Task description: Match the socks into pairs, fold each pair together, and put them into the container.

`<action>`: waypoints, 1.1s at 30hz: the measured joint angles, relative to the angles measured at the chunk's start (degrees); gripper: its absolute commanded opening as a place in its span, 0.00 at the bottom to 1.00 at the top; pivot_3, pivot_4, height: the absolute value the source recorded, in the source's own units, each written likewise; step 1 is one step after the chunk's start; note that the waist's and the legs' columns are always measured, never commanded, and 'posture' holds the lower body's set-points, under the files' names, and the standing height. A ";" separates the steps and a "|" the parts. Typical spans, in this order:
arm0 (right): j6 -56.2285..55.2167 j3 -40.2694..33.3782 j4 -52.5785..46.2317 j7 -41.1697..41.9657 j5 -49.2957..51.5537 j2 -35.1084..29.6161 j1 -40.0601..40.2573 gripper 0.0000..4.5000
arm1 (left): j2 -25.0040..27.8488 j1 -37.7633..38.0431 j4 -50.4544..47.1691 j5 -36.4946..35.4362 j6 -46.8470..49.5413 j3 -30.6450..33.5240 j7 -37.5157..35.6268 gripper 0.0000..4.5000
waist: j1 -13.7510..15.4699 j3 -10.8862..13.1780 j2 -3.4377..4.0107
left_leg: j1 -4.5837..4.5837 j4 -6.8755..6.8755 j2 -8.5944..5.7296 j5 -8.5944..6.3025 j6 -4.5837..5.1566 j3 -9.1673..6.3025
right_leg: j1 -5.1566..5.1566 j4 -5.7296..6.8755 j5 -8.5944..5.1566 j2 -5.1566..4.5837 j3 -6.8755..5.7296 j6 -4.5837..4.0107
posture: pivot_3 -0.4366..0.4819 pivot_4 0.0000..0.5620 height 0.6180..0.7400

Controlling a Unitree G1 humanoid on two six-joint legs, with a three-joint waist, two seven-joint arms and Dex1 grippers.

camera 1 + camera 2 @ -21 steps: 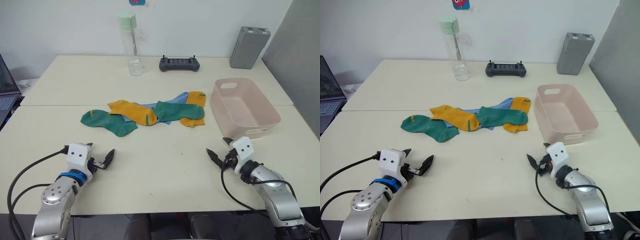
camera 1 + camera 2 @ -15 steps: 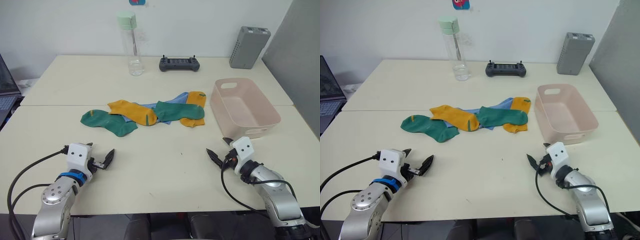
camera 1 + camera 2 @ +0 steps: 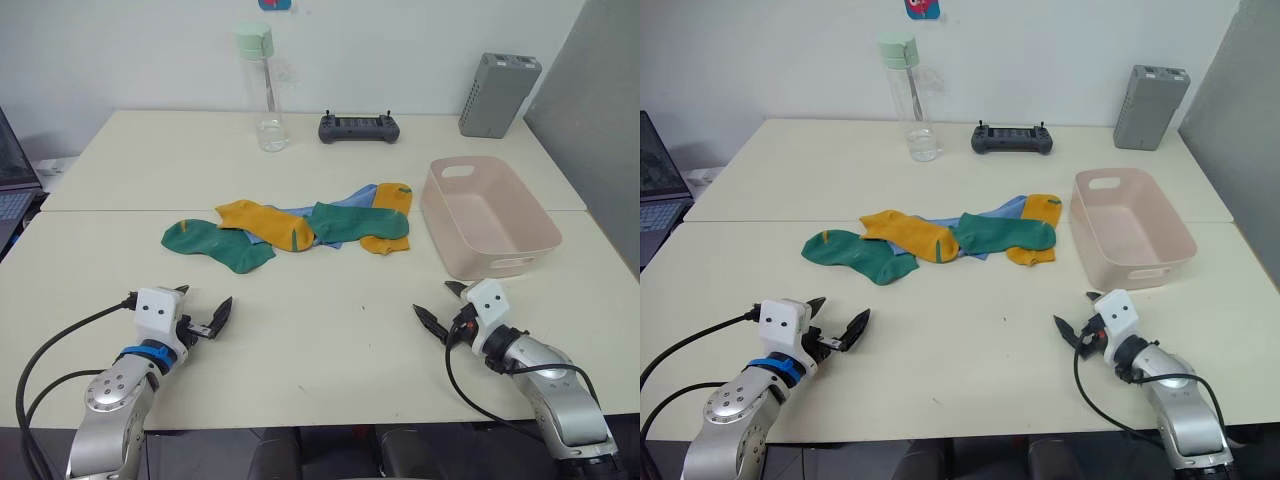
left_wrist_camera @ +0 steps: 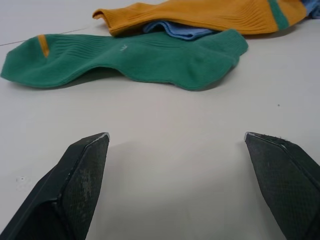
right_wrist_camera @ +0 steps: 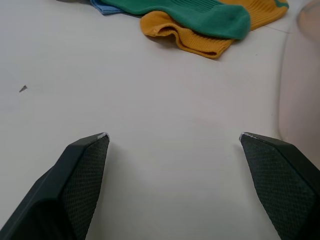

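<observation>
The socks lie in a loose heap at mid-table. A green sock [image 3: 215, 245] is leftmost, overlapped by a yellow sock [image 3: 265, 222]. Light blue sock fabric [image 3: 345, 205] peeks out under a second green sock [image 3: 360, 220], which lies across another yellow sock [image 3: 392, 215]. The container [image 3: 490, 215], a pale pink bin, stands to their right with nothing in it. My left gripper [image 3: 203, 300] hovers open near the front left, pointing at the left green sock [image 4: 125, 60]. My right gripper [image 3: 434, 300] is open at the front right, just before the container's near end [image 5: 302, 75].
A clear bottle with a green cap [image 3: 262, 90], a black controller [image 3: 358, 128] and a grey upright box [image 3: 498, 95] stand along the far edge. A laptop [image 3: 12, 180] sits off the left edge. A seam [image 3: 120, 211] crosses the table behind the socks.
My right gripper has barely moved. The left gripper has barely shifted, and the socks have not moved.
</observation>
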 measured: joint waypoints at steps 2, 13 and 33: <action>-0.14 0.58 -0.82 0.56 -0.46 -0.70 -0.01 1.00 | 0.00 0.25 0.01 -0.27 -0.30 0.01 -0.42 1.00 | 0.00 0.00 -0.01 | 0.00 0.00 0.00 0.00 0.00 0.00 | 0.00 0.00 0.00 0.00 0.00 0.00 | 0.48 0.27 1.00; 4.26 3.31 -5.55 8.07 5.57 -3.68 -10.82 1.00 | 2.55 -3.82 -1.84 1.02 -2.99 -3.71 -4.44 1.00 | 0.00 0.00 -0.01 | 0.01 0.03 0.00 0.01 0.01 -0.01 | 0.01 0.01 0.01 0.00 -0.02 0.02 | 0.48 0.27 1.00; 10.93 11.97 -7.02 4.97 2.95 -0.30 -19.99 1.00 | -8.29 -25.23 17.10 9.78 -3.82 -13.87 5.28 1.00 | 0.23 -0.07 -0.11 | -0.24 0.15 -0.10 0.01 0.02 -0.20 | 0.08 0.00 0.24 0.04 -0.14 0.66 | 0.48 0.27 1.00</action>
